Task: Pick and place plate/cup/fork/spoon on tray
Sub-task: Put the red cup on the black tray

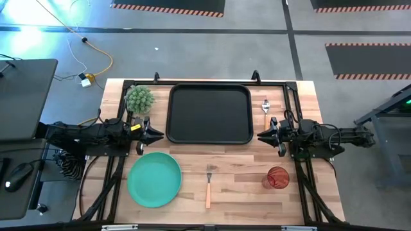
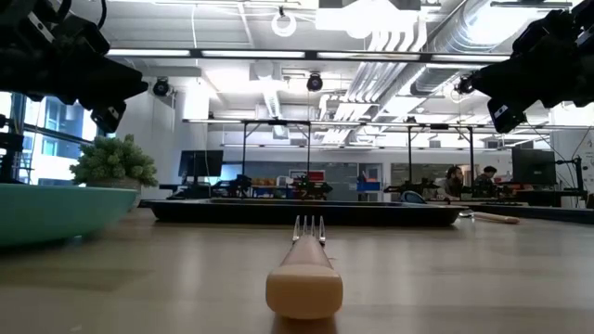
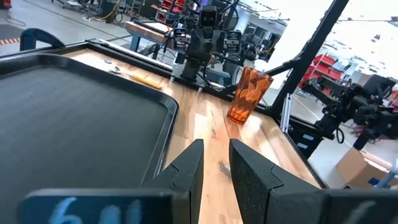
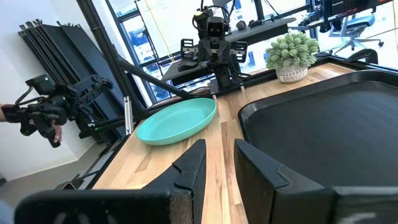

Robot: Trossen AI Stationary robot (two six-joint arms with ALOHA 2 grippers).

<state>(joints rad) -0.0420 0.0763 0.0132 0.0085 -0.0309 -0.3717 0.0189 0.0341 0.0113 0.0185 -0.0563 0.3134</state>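
1. The tray lies empty at the far middle of the worktop in the high view, its long side running left to right. The left tool hangs just off the tray's left near corner, the right tool just off its right near corner, and neither holds anything. The plate lies on the near left, close below the left tool, so the left arm is the nearer one for it. The cup stands on the near right, closer to the right tool. The fork lies between plate and cup, about the same way from both tools, its handle toward the near edge and its tines toward the tray. The spoon lies beside the tray's right edge, just behind the right tool

2. The low view looks along the fork, handle end first, with the tray straight behind it; the plate is at the left edge

3. The left wrist view shows the left tool with its two fingers parted a little and nothing between them; the cup stands across the worktop near the other arm

4. The right wrist view shows the right tool also slightly parted and empty; the plate lies far across, beside the tray
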